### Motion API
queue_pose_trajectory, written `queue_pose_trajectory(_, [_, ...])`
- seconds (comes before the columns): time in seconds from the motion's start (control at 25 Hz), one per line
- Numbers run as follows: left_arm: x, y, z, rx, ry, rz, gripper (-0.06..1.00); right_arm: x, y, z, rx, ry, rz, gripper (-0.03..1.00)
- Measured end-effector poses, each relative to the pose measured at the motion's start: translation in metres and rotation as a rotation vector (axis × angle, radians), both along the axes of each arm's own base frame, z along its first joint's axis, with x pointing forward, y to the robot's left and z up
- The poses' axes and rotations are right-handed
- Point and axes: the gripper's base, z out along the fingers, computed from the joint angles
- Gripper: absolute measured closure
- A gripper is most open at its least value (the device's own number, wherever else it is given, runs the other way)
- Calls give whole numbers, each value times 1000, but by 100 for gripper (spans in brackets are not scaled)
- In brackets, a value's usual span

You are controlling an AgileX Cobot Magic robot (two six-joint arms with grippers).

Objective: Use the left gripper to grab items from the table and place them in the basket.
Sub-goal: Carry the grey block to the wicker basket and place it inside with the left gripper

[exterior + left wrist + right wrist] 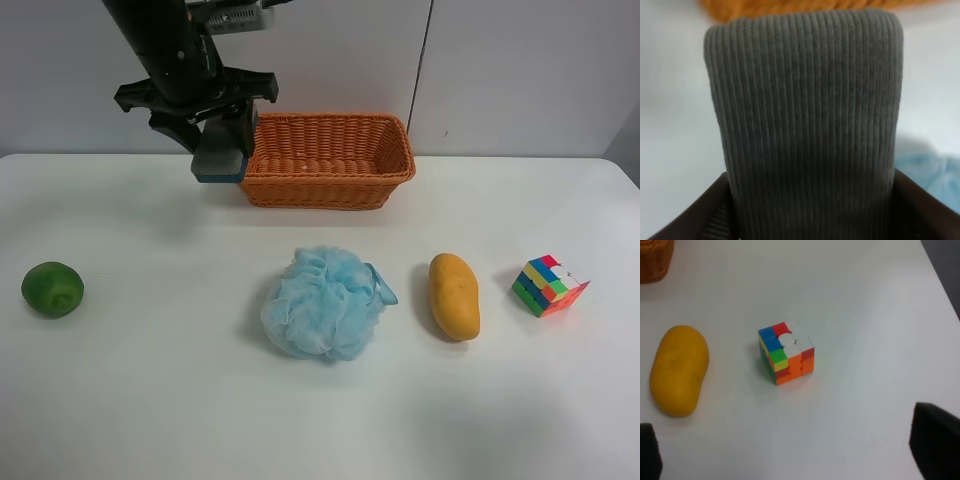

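The left gripper (222,135) is clenched on the grey block (805,125), its ribbed face filling the left wrist view between the two dark fingers (715,215). The block hangs just beside the basket (330,190), at the end wall on the exterior high view's left, and not yet over the opening. To finish well, the block should probably clear the woven rim, travel to the basket's middle, and be let go low so it does not tip out. Farther off on the table (150,400) wait the blue pouf (322,303), mango (454,296), puzzle cube (786,353) and green fruit (52,289), none in the path. The right gripper (790,450) hangs spread wide near the cube.
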Motion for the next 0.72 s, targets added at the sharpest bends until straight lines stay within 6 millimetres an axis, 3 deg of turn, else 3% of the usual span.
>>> queue_pose_trajectory(0.4, [69,-34,-8,-33,-200,-103,39,0,0,0,0,0,0,-3])
queue_pose_trajectory(0.72, [99,-48,-47,-66,-322,-117,39,0,0,0,0,0,0,-3])
